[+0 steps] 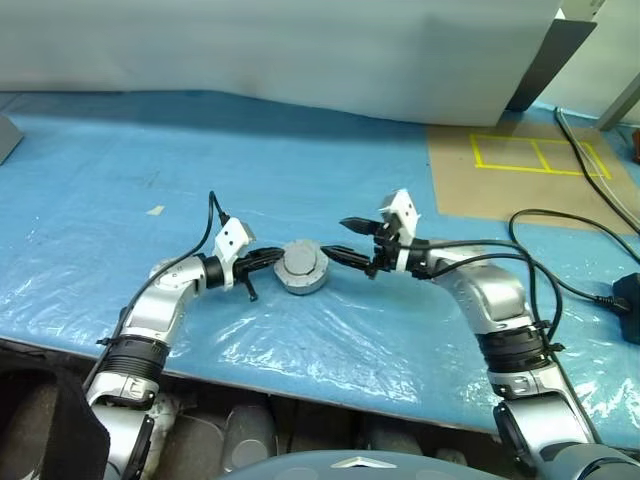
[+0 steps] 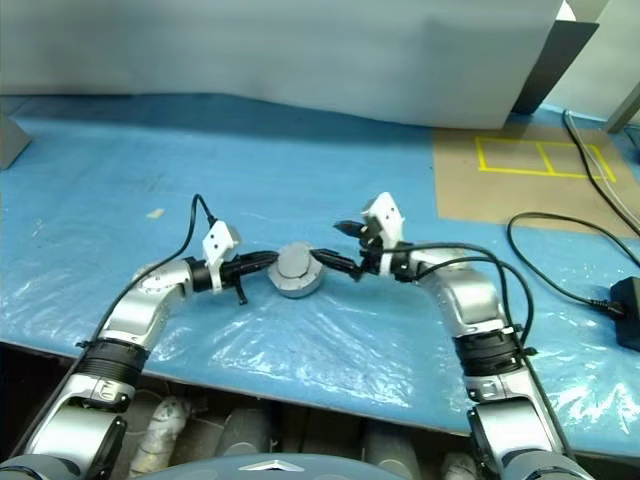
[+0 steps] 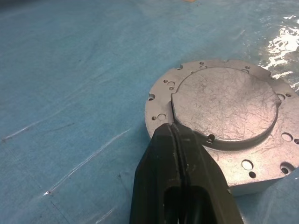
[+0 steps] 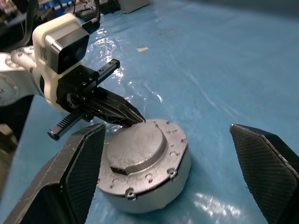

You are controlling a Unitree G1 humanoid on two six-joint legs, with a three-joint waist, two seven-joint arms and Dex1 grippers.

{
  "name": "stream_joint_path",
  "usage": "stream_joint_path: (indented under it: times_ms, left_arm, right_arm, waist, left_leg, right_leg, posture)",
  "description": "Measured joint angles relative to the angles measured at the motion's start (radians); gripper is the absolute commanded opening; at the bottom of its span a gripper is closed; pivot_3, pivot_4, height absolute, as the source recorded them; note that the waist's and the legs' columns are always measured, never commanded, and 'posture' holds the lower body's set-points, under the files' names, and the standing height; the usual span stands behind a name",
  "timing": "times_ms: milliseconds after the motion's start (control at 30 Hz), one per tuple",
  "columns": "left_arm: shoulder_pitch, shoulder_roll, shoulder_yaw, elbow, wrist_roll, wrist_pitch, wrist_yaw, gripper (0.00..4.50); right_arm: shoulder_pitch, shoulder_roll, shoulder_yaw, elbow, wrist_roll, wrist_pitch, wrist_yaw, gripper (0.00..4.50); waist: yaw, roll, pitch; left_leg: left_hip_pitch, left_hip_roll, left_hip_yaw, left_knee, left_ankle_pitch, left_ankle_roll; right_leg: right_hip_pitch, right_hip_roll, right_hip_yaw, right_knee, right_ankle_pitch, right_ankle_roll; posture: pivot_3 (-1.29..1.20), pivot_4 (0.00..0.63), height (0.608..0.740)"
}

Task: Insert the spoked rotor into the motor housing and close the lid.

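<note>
The motor housing (image 1: 302, 270), a short silver cylinder, stands on the blue table between my two grippers. A flat silver disc with small holes and a raised round plate, the lid (image 3: 224, 105), lies flush on top of it and closes it. The spoked rotor is hidden. My left gripper (image 1: 277, 257) is shut, and its fingertips (image 3: 170, 133) touch the lid's rim on the housing's left side. My right gripper (image 1: 337, 238) hangs wide open just right of the housing and a little above the table. Nothing is between its fingers (image 4: 79, 177), and it touches neither part.
A brown cardboard sheet with yellow tape squares (image 1: 520, 165) lies at the back right. Black cables (image 1: 565, 250) and a plug (image 1: 628, 295) trail over the table's right side. A white board (image 1: 300, 50) stands along the back. The table's front edge (image 1: 300, 385) runs close below the arms.
</note>
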Motion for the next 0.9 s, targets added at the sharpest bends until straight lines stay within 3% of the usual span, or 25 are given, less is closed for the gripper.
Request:
stream_joint_path:
  times_ms: [167,300,800,900]
  left_arm:
    - [0.0,-0.002,0.0,0.0,0.002,-0.004,0.009,0.0]
    - [-0.003,-0.004,-0.002,0.0,0.006,-0.003,0.013,0.0]
    - [-0.01,-0.006,-0.005,0.004,0.013,0.002,0.021,0.0]
    - [-0.01,-0.006,-0.005,0.004,0.013,0.002,0.021,0.0]
  right_arm:
    - [0.042,-0.002,-0.047,0.067,0.115,0.325,-0.035,4.45]
    - [0.038,0.059,-0.07,0.068,0.168,0.415,-0.064,4.45]
    - [0.008,0.268,-0.139,0.146,0.177,0.339,-0.252,4.45]
    - [0.007,0.268,-0.14,0.146,0.18,0.339,-0.262,3.87]
  waist:
    - [0.004,0.002,0.001]
    - [0.01,0.003,0.001]
    - [0.014,0.004,0.001]
    - [0.014,0.004,0.001]
  left_leg:
    - [0.0,0.0,0.0,0.0,0.0,0.0]
    - [0.001,0.001,0.0,0.0,0.0,0.0]
    - [0.0,0.0,0.0,0.001,0.0,-0.001]
    - [0.0,0.0,0.0,0.0,0.0,-0.001]
  right_leg:
    - [0.0,0.0,0.0,0.0,0.0,-0.001]
    - [-0.001,0.0,-0.001,0.001,0.0,-0.001]
    - [-0.001,-0.001,-0.001,0.001,0.0,-0.001]
    - [-0.001,-0.001,-0.001,0.001,0.002,0.002]
  posture:
    - [0.0,0.15,0.74]
    - [0.0,0.15,0.74]
    - [0.0,0.15,0.74]
    - [0.0,0.15,0.74]
